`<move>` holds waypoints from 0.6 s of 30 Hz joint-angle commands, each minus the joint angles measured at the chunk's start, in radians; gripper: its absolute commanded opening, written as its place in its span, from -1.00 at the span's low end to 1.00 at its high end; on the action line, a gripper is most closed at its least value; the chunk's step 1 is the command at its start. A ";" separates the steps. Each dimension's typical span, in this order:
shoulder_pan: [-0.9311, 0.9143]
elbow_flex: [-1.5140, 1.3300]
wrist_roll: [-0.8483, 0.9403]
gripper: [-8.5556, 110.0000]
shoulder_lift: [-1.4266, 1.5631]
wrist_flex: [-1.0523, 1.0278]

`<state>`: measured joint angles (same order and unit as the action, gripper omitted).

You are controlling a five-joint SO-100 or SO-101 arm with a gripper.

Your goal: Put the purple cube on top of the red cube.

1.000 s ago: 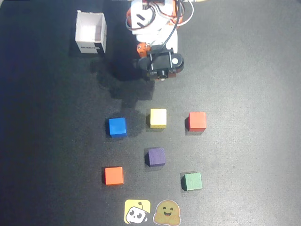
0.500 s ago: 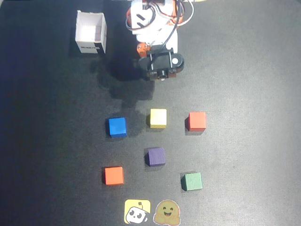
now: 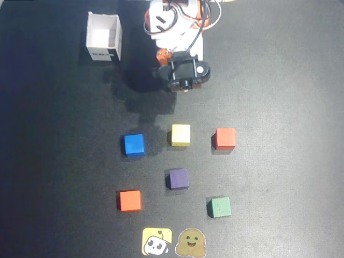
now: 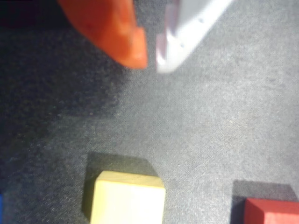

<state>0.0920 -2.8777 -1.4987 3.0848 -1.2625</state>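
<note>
Nothing is done yet: the purple cube (image 3: 178, 178) sits alone mid-worktop (image 3: 279, 80), well apart from the red cube (image 3: 225, 138), while the empty claw (image 4: 150, 60), tips nearly together, hangs short of the cubes.

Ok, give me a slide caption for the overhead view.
Arm's gripper above six cubes; purple cube sits centre, untouched.
</note>
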 commanded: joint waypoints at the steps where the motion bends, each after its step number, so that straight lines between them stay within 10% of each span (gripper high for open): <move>1: 0.003 0.005 0.000 -0.85 0.008 -0.003; 18: 0.017 0.006 0.002 -0.77 0.008 0.002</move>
<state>0.0997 -2.8777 -1.5048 3.0848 -1.2625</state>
